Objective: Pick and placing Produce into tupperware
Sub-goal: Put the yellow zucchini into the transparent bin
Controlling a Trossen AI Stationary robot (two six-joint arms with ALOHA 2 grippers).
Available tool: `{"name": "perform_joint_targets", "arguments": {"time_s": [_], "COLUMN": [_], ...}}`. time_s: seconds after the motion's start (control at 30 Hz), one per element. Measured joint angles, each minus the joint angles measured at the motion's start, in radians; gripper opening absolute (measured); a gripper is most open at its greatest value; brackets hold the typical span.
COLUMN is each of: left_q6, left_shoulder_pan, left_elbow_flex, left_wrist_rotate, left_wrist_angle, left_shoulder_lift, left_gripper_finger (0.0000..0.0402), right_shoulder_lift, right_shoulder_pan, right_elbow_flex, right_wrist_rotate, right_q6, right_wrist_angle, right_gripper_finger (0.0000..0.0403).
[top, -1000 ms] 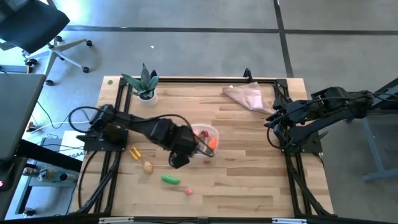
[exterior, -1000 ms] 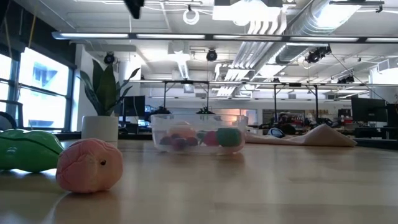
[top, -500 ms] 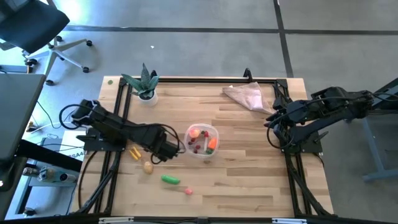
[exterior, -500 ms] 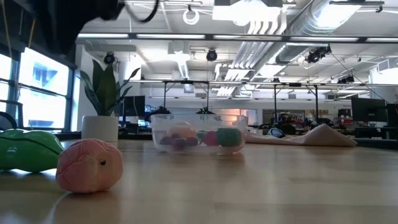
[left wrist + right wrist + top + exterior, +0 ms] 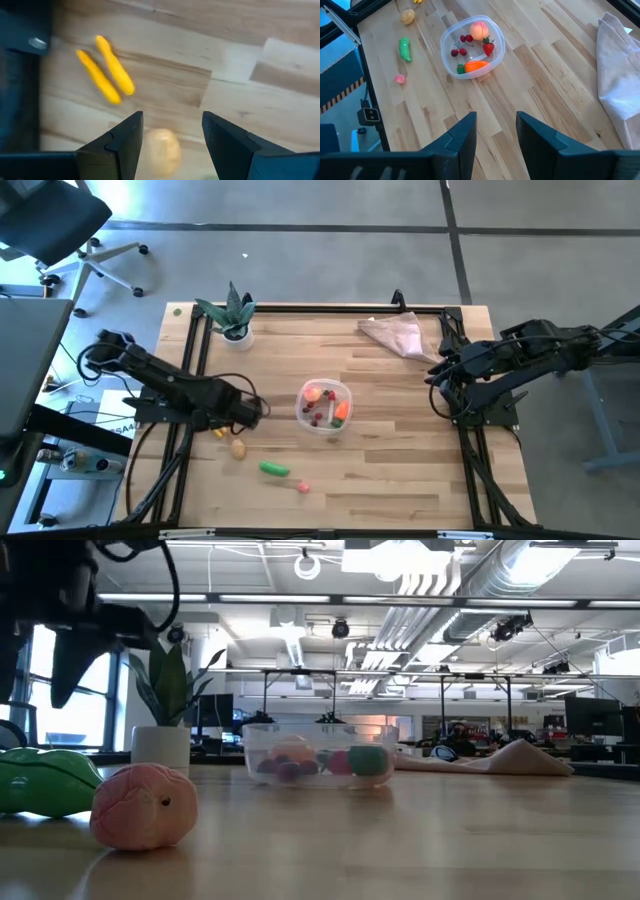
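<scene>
Clear plastic tupperware sits near the middle of the wooden tabletop and already holds a carrot, a peach-coloured piece, a strawberry and some dark-red cherries; five pieces of produce remain outside it, all toward eight o'clock from the tub: two yellow pieces lying side by side, a beige potato, a green pod and a small pink piece; the left hand hangs above the potato with its fingers apart and nothing between them, the potato just beyond the gap and the yellow pieces near at eleven o'clock in that hand's view; the risk, as I judge it, is that a round, smooth potato squirts sideways if the fingers close off-centre, or rolls into the yellow pair and scatters them toward the frame rail at the nine o'clock edge; a descent too deep could also jam the fingertips on the wood; the right hand waits open, empty, at the three o'clock side beside the pinkish cloth, well apart from everything.
</scene>
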Motion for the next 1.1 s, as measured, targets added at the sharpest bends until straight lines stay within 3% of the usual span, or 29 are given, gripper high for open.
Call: {"name": "perform_joint_targets", "arguments": {"time_s": [0.13,0.33,0.63,1.1], "left_q6": [-0.140,-0.293,-0.378,-0.414], "left_shoulder_pan": [0.000,0.000,0.000,-0.001], "left_elbow_flex": [-0.114,-0.158,-0.209,-0.307], "left_wrist_rotate": [-0.019,-0.025,0.046,0.069], "left_wrist_angle": [0.096,0.039,0.042,0.168], "left_shoulder_lift": [-0.079,-0.106,-0.105,-0.104], "left_gripper_finger": [0.0193,0.0193,0.0193,0.0193], "right_shoulder_lift": [0.000,0.000,0.000,0.000], "right_shoulder_pan": [0.000,0.000,0.000,0.000], "right_elbow_flex": [0.000,0.000,0.000,0.000], "right_wrist_rotate": [0.000,0.000,0.000,0.000], "right_q6": [0.000,0.000,0.000,0.000], "right_wrist_angle": [0.000,0.000,0.000,0.000], "right_gripper_finger": [0.0130,0.0130,0.0130,0.0130]}}
